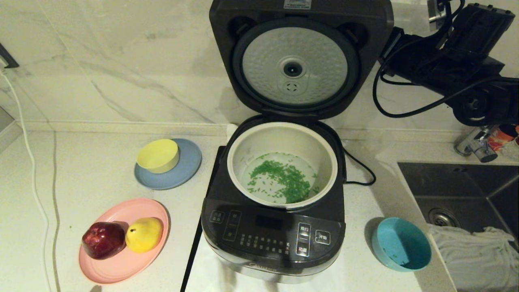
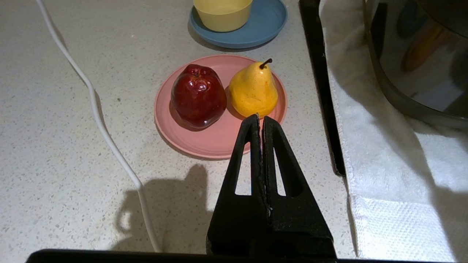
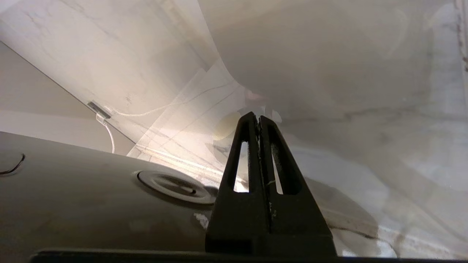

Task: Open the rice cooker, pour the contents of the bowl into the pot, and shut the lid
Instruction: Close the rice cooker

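Observation:
The rice cooker (image 1: pixel 271 239) stands mid-counter with its lid (image 1: pixel 298 61) swung upright, dimpled silver underside facing me. Its cream pot (image 1: pixel 232 162) holds the green contents (image 1: pixel 284 180) spread over the bottom. The teal bowl (image 1: pixel 401 243) sits on the counter right of the cooker, with only a few green specks inside. My right arm (image 1: pixel 458 61) reaches in behind the lid's right edge. In the right wrist view, the right gripper (image 3: pixel 259 117) is shut and empty, just over the lid's outer face (image 3: pixel 73 204) near the steam vent (image 3: pixel 175 186). My left gripper (image 2: pixel 260 117) is shut and empty, parked low.
A yellow bowl (image 1: pixel 158 155) on a grey-blue plate (image 1: pixel 182 174) and a pink plate (image 1: pixel 121 263) with an apple (image 1: pixel 103 240) and pear (image 1: pixel 144 234) lie left of the cooker. At the right are a sink (image 1: pixel 466 194), a cloth (image 1: pixel 474 255) and a faucet (image 1: pixel 476 146). A white cable (image 1: pixel 32 178) runs down the far left.

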